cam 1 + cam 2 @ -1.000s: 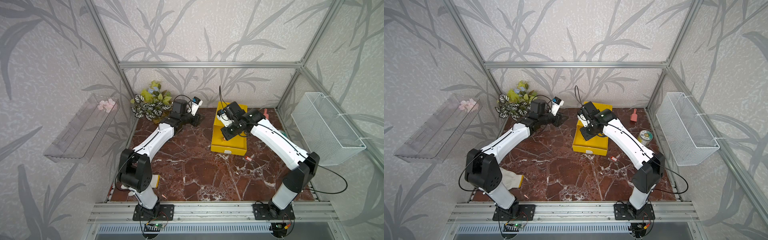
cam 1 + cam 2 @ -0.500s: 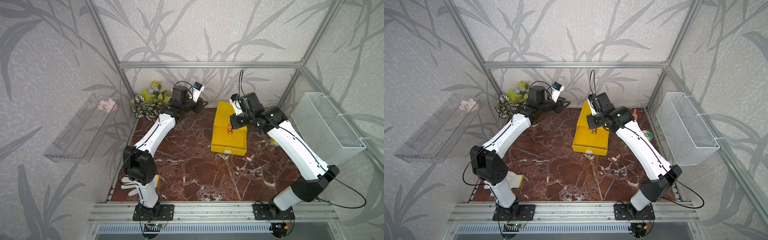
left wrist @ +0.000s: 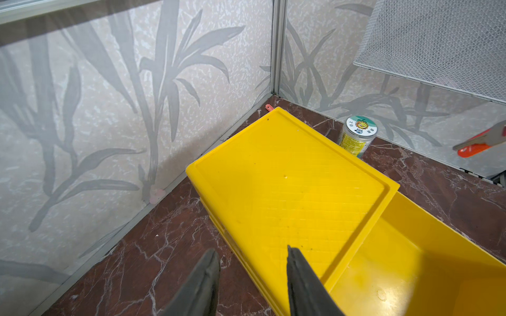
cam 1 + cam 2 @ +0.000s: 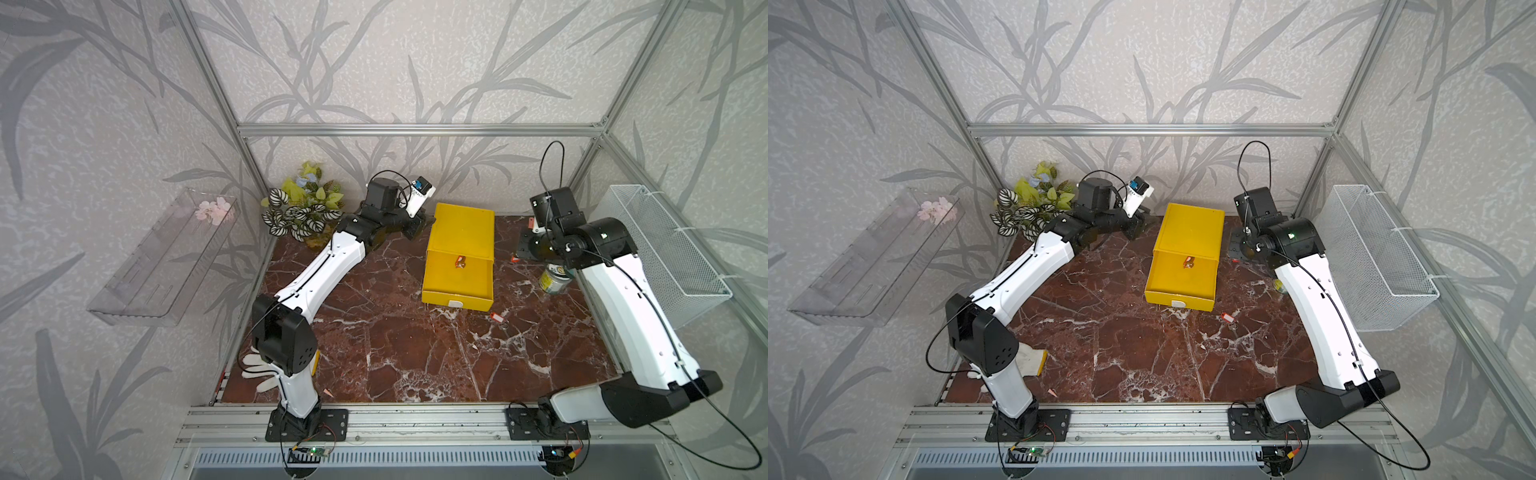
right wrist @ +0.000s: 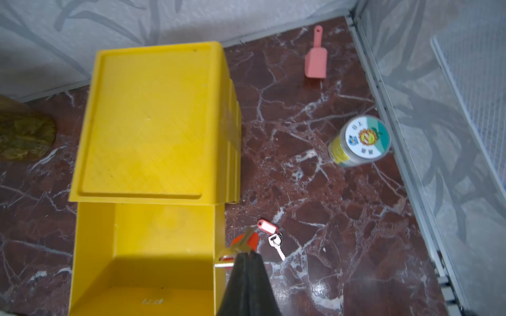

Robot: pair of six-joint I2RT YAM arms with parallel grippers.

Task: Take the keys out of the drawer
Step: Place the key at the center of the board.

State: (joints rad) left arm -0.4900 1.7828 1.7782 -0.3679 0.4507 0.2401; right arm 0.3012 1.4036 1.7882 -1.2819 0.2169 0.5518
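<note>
Your left gripper [image 3: 252,254] hovers with its jaws spread and nothing between them, over the left edge of the yellow drawer unit [image 4: 463,228]. The unit's drawer [image 4: 478,301] is pulled out toward you. In both top views a small orange-and-metal object [image 4: 460,262], probably a bunch of keys, lies on the drawer floor close under the unit's front edge; the wrist views do not show it. Right of the drawer's front corner, a bunch with a red-and-white tag [image 5: 267,226] lies on the marble table [image 4: 395,353], already out. Next, your right gripper [image 5: 247,253] is clenched on a bunch with an orange-red tag [image 5: 243,242], held in the air just right of the drawer and, in the top views, clear of its wall. A printed can [image 4: 555,280] stands just beyond it. So one bunch is out, one is in transit and needs setting down, and one apparently remains inside.
</note>
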